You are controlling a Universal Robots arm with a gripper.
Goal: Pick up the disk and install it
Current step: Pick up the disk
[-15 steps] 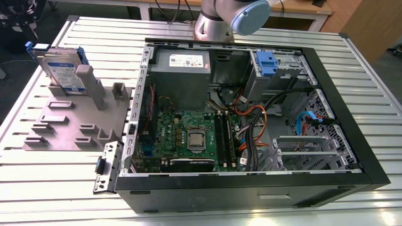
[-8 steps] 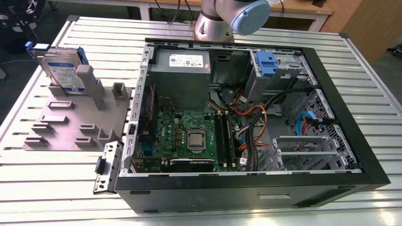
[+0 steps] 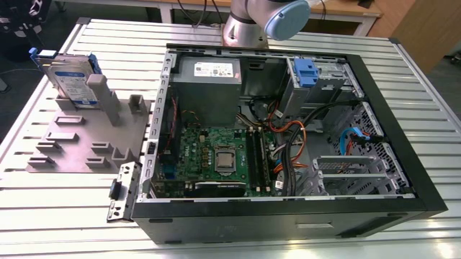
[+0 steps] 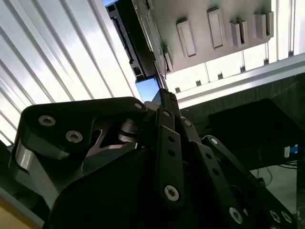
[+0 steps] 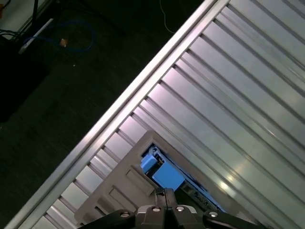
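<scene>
In the exterior view you have the disk [image 3: 72, 75] standing on edge in the grey fixture [image 3: 79, 141] at the upper left of the frame. It is well apart from the open computer case [image 3: 403, 162], and both sit on the slatted worktop [image 3: 65, 216]. The arm [image 3: 268, 19] shows at top centre. That view also gives you the disk's white-and-blue label, the white sticker on the power-supply box [image 3: 209, 81] and the blue latch on the drive cage [image 3: 306, 73]. You cannot read the print on either label. Both wrist views give you the claw [image 5: 165, 192] [image 4: 163, 93]. Its fingertips are pinched together with nothing between them, lined up with the blue-railed edge of the disk [image 5: 162, 175] [image 4: 147, 89]. You cannot tell whether they touch it.
</scene>
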